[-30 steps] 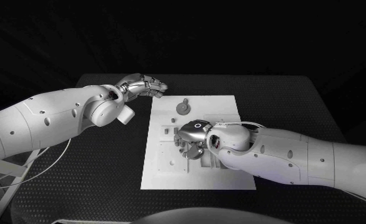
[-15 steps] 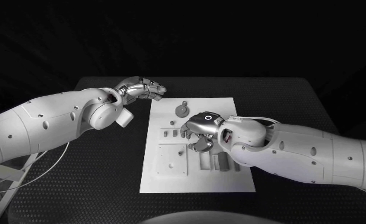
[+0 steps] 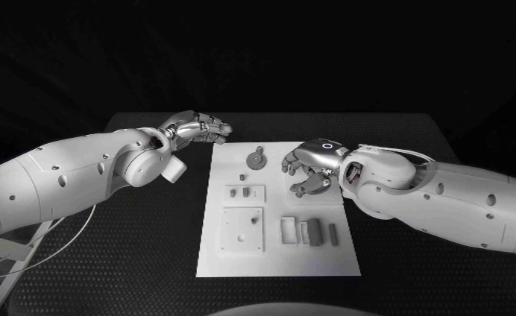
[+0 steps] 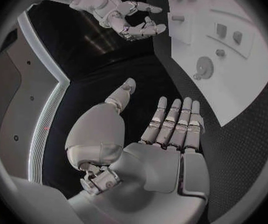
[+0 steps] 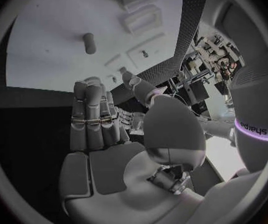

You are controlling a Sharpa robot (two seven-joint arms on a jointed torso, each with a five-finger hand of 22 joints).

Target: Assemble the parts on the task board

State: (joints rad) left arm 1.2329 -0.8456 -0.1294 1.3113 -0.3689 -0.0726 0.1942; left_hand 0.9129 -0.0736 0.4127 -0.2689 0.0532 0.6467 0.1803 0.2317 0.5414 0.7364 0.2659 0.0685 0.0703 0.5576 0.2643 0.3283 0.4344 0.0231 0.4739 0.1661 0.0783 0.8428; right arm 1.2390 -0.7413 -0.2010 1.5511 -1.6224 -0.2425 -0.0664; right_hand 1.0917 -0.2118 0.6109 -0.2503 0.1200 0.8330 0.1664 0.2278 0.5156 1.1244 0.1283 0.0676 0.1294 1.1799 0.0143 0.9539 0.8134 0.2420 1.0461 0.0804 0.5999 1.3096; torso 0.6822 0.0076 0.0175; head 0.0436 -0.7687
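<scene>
Two hands, both holding nothing: left hand (image 3: 197,126) fingers apart over bare tabletop (image 3: 140,219) just beside task board (image 3: 277,260); right hand (image 3: 309,167) loosely spread above board's upper half. Round part (image 3: 257,157) lying flat near board's far edge.

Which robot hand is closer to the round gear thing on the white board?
Right. The right hand hovers just beside the round gear; the left hand sits off the task board's far corner.
</scene>
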